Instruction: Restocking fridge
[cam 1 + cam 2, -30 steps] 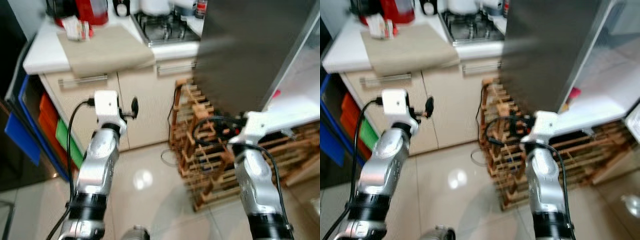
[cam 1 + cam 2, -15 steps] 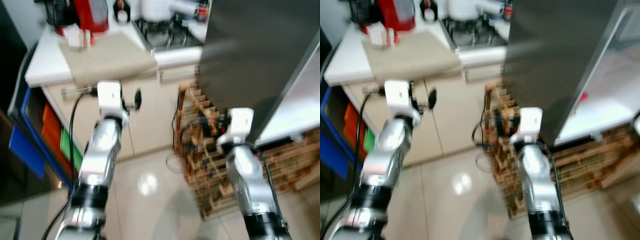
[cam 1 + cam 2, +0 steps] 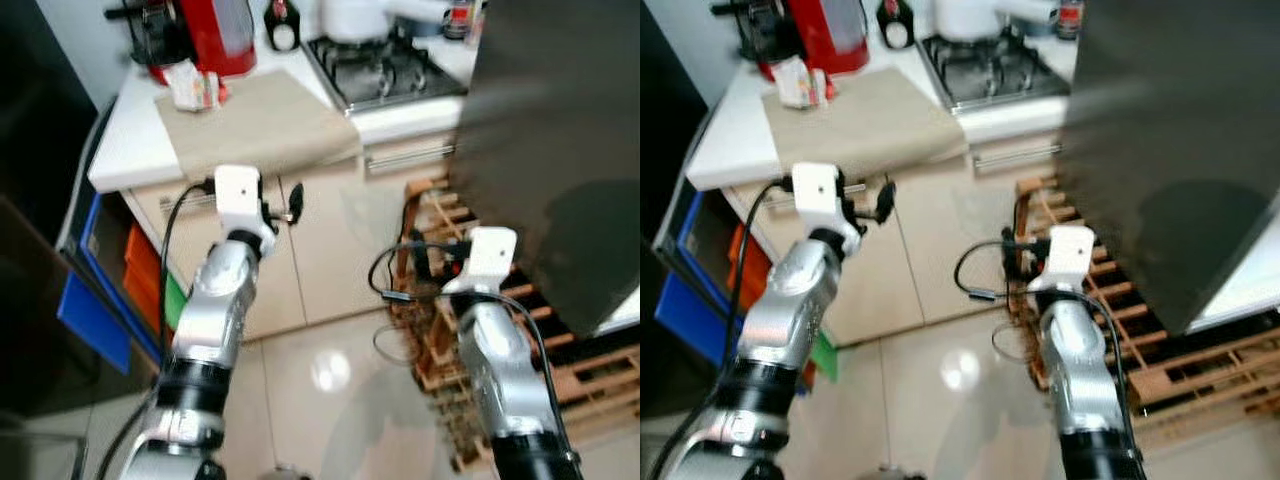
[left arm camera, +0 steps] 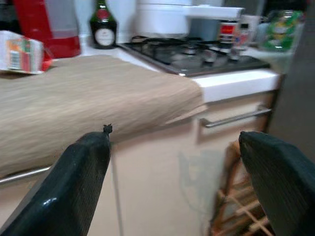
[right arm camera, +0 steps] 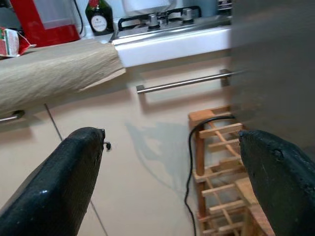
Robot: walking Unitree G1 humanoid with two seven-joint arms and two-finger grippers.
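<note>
**Both arms up and empty in front of the kitchen counter**

Since a second ago the head camera has swung, so my counter fills more of the view and the white fridge interior on the right has slid out of frame; what I see of the fridge now is its dark door (image 3: 560, 150), standing at the right edge, above the wooden rack (image 3: 1140, 330) on the floor. Both arms have stayed raised in about the same pose.

My left gripper (image 4: 177, 187) is held up in front of the cream cabinet (image 3: 320, 250), level with the counter edge, its two black fingers (image 4: 74, 191) spread wide apart with nothing between them. Through the gap I see a beige cloth (image 4: 88, 98) draped over the white countertop (image 3: 130, 150), with a small carton (image 4: 22, 51) lying on it near a red appliance (image 3: 215, 35). A dark bottle (image 4: 102, 30) stands behind, next to the gas hob (image 4: 197, 54).

My right gripper (image 5: 172, 182) is also spread and empty, hanging in front of the cabinet's long metal handle (image 5: 187, 81), just beside the rack, with a black cable (image 5: 197, 147) trailing down the rack's near corner. Blue and orange bins (image 3: 110, 280) sit low at the left of the cabinet, on the glossy tiled floor (image 3: 330, 380).
</note>
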